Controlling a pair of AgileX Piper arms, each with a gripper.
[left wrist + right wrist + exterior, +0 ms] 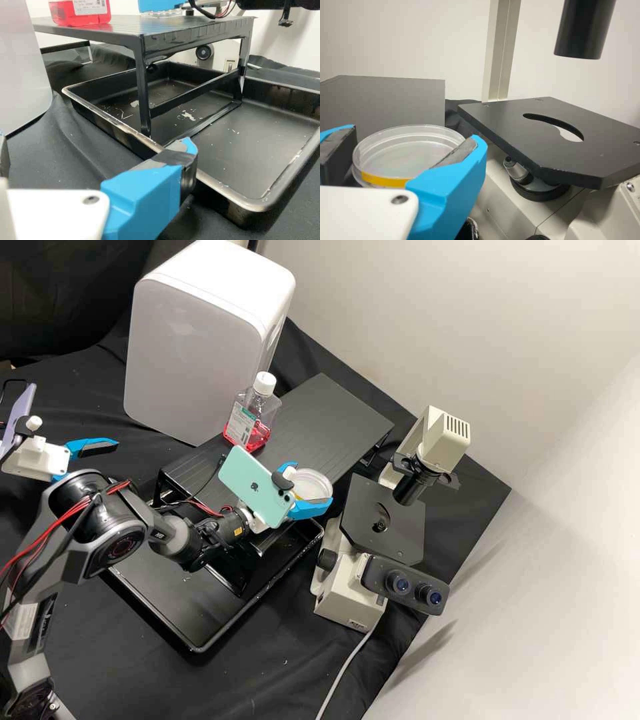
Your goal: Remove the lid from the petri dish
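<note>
Right gripper (308, 489) fingers clamp the petri dish (315, 481) at 9 o'clock of the microscope (373, 553). Left gripper (87, 452) fingers spread wide, over the desk (167, 673) at 9 o'clock of the rack (333, 420).

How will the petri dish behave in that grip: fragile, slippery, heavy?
The dish looks thin, clear plastic: probably light and stiff, but crackable if squeezed. Its smooth round wall may slip or turn between the right gripper's flat pads. The lid likely sits loose.
</note>
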